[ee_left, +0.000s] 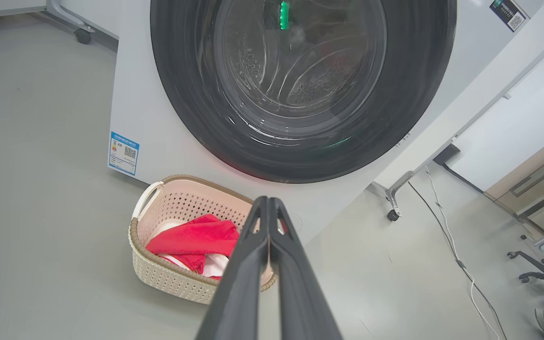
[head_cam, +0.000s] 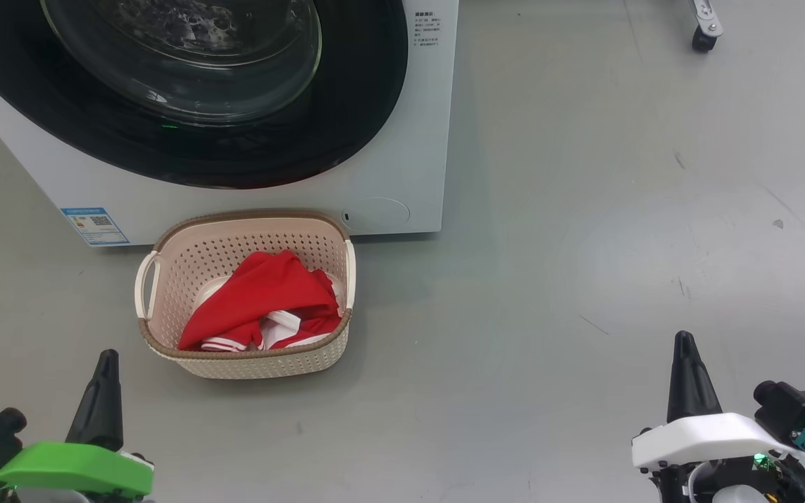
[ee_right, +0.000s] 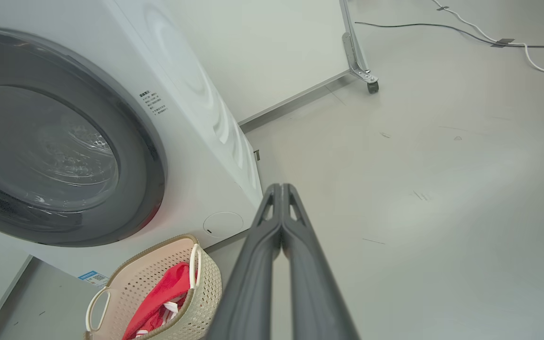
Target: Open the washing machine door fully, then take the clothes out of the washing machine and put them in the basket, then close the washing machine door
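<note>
- Left gripper [head_cam: 107, 358], at 7 o'clock in the head view: fingers pressed together, empty.
- Right gripper [head_cam: 684, 340], at 5 o'clock: fingers pressed together too, empty.
- The basket [head_cam: 249, 215] stands on the floor [head_cam: 584, 279] at 9 o'clock, with the clothes [head_cam: 263, 293] bundled inside it.
- The washing machine [head_cam: 402, 188], at 11 o'clock, is just behind the basket, and the washing machine door [head_cam: 346, 105] lies closed against its front.

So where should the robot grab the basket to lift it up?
Probably the white loop handle on the basket's left end, coming down from above with the left tool. It stands out from the side, leaving a gap for a finger, and the clothes don't cover it.
</note>
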Motion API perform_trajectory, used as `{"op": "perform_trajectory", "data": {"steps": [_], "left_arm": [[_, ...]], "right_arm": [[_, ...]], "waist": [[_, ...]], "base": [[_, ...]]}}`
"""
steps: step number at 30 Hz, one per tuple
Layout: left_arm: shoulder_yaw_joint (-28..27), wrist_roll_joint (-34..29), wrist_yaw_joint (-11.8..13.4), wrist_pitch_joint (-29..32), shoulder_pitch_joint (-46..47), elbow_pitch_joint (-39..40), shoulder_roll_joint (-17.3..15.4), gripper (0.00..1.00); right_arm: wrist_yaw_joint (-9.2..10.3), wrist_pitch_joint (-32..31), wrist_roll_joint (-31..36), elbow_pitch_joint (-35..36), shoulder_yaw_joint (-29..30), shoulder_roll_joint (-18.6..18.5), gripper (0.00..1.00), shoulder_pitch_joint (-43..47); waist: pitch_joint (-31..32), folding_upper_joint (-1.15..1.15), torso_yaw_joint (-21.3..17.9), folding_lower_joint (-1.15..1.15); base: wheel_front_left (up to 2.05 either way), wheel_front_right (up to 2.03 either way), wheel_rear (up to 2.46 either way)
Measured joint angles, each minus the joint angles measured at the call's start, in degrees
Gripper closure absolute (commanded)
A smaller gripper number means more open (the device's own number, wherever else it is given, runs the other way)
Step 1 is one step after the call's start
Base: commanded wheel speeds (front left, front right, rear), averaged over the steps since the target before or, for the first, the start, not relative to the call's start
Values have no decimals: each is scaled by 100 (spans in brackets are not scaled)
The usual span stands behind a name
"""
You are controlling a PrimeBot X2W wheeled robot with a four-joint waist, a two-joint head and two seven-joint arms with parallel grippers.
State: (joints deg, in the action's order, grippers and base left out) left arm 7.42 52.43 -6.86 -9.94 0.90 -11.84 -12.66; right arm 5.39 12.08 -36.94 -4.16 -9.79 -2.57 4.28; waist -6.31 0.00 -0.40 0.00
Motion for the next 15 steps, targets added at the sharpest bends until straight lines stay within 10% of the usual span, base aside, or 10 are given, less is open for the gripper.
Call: {"op": "perform_trajectory", "data": {"steps": [15], "left_arm": [[-182,798,0,289,1,-43,157,100]], "right_arm": [[-180,-249,-1236,-94,204,-116,100,-41]], "waist": [[118,0,10,0]], "base": [[0,0,0]]}}
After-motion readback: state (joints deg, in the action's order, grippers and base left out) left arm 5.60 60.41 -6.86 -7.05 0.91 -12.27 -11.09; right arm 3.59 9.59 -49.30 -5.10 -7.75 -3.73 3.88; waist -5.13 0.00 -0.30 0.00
